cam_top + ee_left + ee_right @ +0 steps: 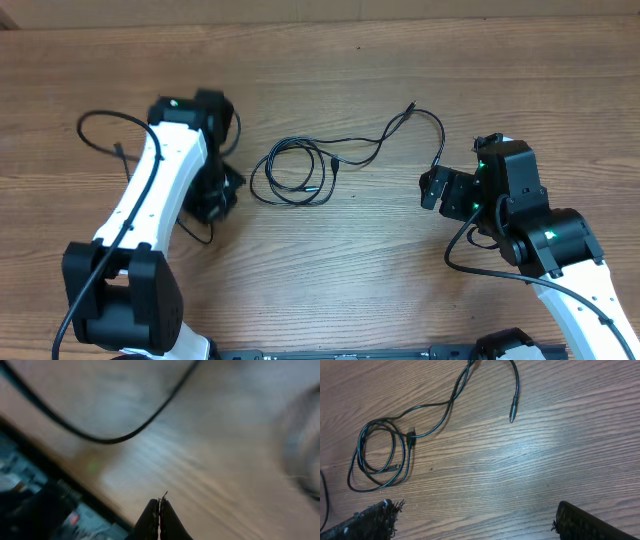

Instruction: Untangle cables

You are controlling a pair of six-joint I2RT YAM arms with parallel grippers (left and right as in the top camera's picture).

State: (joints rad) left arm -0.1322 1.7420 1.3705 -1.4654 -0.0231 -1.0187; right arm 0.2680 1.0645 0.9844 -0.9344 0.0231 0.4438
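My left wrist view is all blur: a black cord [110, 440] runs out of frame at both ends, and I cannot tell whose it is. My left gripper [159, 507] and right gripper [475, 512] show only cut-off tips; the cables [380, 455] leave frame on the far side

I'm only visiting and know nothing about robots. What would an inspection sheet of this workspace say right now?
Surface: wooden table, no spills seen.
Job's things: thin black cables, coiled mid-table, one strand trailing to a plug end; neither gripper touches them.
Clutter: nothing seen.
Grippers: left gripper shut, nothing seen in it; right gripper open, empty, short of the plug end.
Cables: left arm's cable and right arm's cable loop loosely.
Surroundings: dark frame at the table's near edge.
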